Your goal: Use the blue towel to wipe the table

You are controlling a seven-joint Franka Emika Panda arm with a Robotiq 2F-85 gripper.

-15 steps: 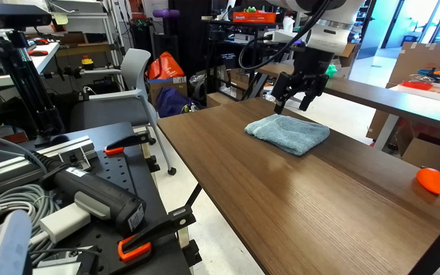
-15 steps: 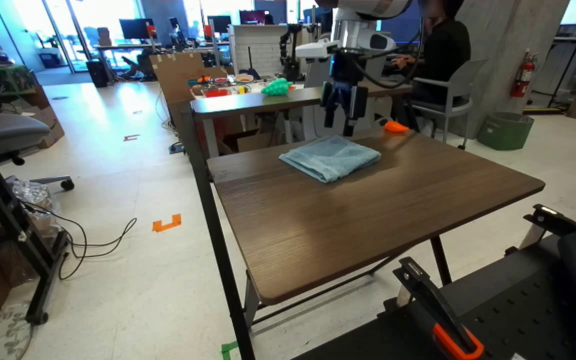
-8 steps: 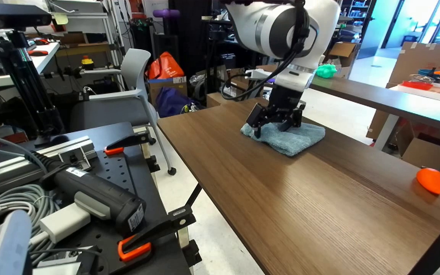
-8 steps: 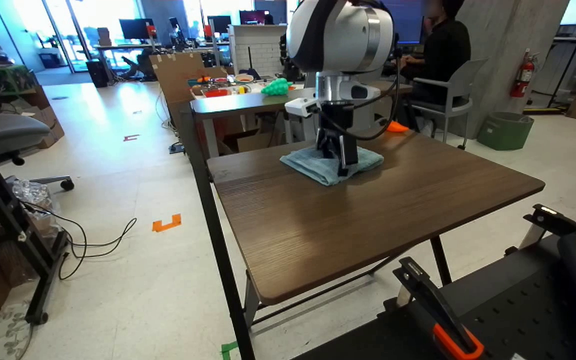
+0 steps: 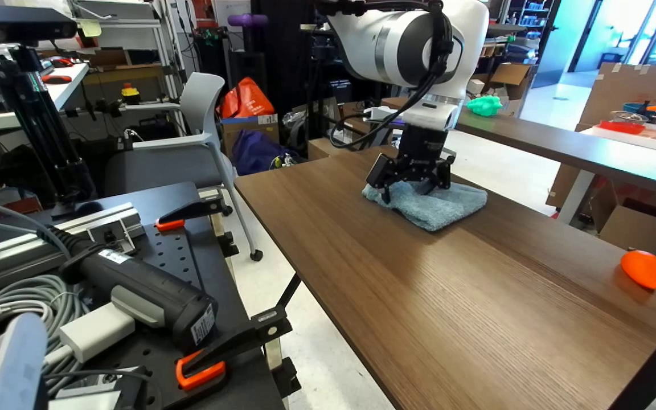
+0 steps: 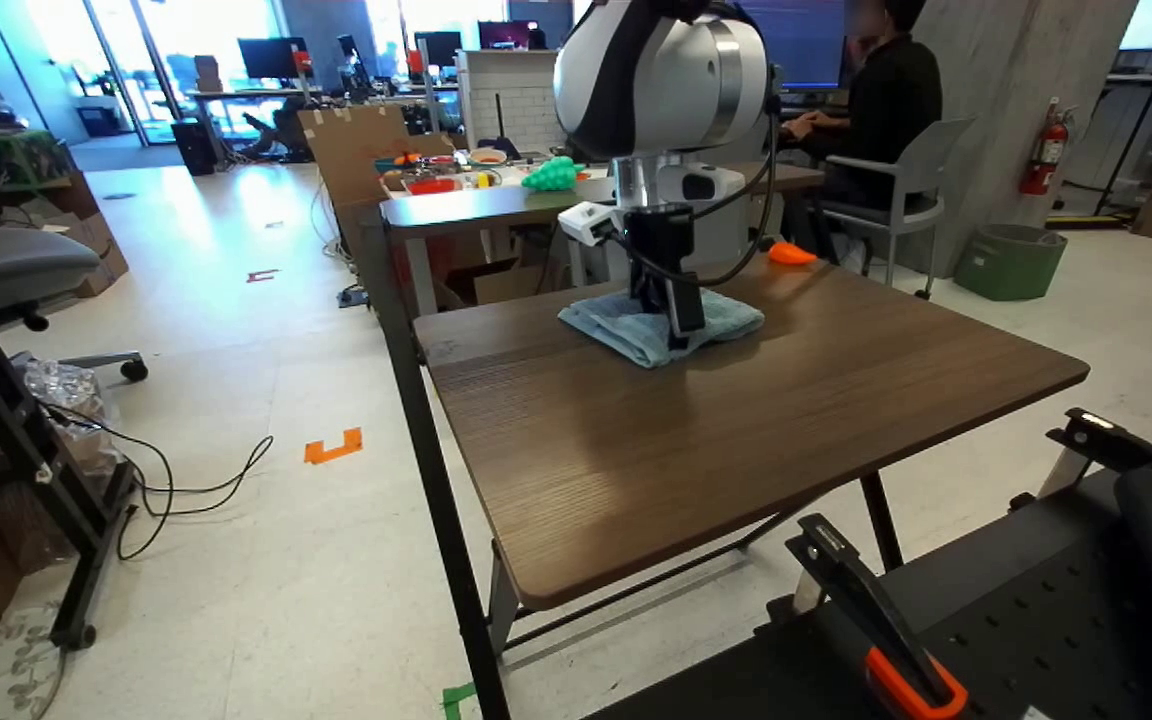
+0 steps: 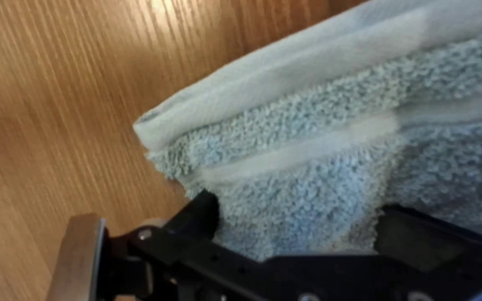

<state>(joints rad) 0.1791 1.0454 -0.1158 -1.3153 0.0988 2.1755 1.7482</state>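
In an exterior view the towel is lying folded at the worktop's eleven o'clock; in the wrist view the pincer, spread, is straddling part of it. A shallow bite could be catching one layer, the fold slipping open.

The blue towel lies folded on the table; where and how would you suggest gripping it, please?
I'd pinch the blue towel from above, by the plush part between the open jaws: it lies folded and low on the table, so side edges probably offer little hold.
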